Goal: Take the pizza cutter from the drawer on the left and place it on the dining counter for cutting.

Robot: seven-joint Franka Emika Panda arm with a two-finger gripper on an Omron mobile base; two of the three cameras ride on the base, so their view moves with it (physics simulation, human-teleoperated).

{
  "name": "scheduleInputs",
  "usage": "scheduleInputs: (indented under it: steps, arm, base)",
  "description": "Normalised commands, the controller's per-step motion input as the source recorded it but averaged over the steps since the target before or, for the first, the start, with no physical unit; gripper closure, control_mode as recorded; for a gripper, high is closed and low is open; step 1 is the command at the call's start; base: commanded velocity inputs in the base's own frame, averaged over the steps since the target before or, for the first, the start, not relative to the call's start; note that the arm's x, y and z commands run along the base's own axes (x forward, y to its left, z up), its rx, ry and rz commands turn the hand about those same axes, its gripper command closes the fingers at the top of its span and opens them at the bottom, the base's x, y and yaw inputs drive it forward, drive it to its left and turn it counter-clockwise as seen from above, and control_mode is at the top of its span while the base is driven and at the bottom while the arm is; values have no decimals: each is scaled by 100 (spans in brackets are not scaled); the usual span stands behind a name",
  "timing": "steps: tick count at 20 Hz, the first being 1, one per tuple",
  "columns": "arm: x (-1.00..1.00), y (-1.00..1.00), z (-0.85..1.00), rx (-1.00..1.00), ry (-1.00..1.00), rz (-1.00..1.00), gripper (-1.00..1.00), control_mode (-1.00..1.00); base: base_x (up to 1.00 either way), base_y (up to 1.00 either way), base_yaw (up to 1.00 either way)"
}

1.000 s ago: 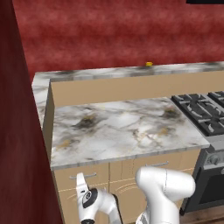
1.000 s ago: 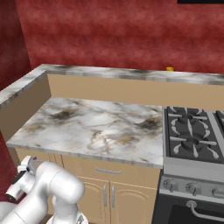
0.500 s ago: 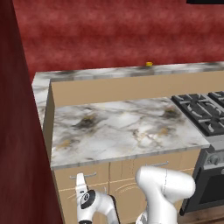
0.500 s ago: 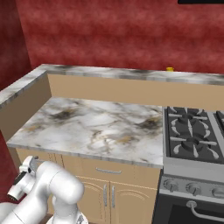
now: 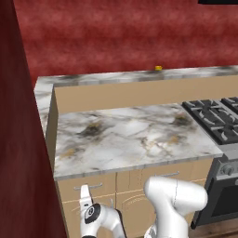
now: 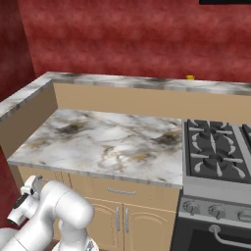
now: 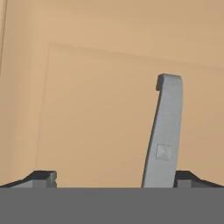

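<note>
My gripper (image 7: 116, 177) is open, its two dark fingertips spread wide close in front of a tan cabinet front. A grey bar handle (image 7: 165, 131) stands on that front, just inside my right fingertip (image 7: 187, 177), with nothing clamped. In the left base view my white hand (image 5: 87, 207) sits low, at the shut drawer (image 5: 76, 188) under the left end of the marble worktop. The pizza cutter is hidden. The dining counter's raised marble ledge (image 5: 139, 76) (image 6: 147, 82) runs along the back.
The marble worktop (image 5: 130, 132) (image 6: 108, 139) lies over tan drawers and doors. A gas stove (image 5: 216, 121) (image 6: 218, 147) stands to the right. On the ledge sits a yellow cup (image 5: 158, 68) (image 6: 190, 77). A dark red wall (image 5: 18, 139) closes the left side.
</note>
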Motion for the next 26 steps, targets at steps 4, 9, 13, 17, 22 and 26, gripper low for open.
scheduleInputs:
  steps: [4,9,13,17,22,26]
  arm:
    - [0,0,0,0,0,0,-100,-100]
    - [0,0,0,0,0,0,100,-100]
    - [0,0,0,0,0,0,100,-100]
    - [0,0,0,0,0,0,100,-100]
    - [0,0,0,0,0,0,100,-100]
    - [-22,0,-7,0,0,0,100,-100]
  base:
    - [0,0,0]
    - [0,0,0]
    - [0,0,0]
    - [0,0,0]
    - [0,0,0]
    - [0,0,0]
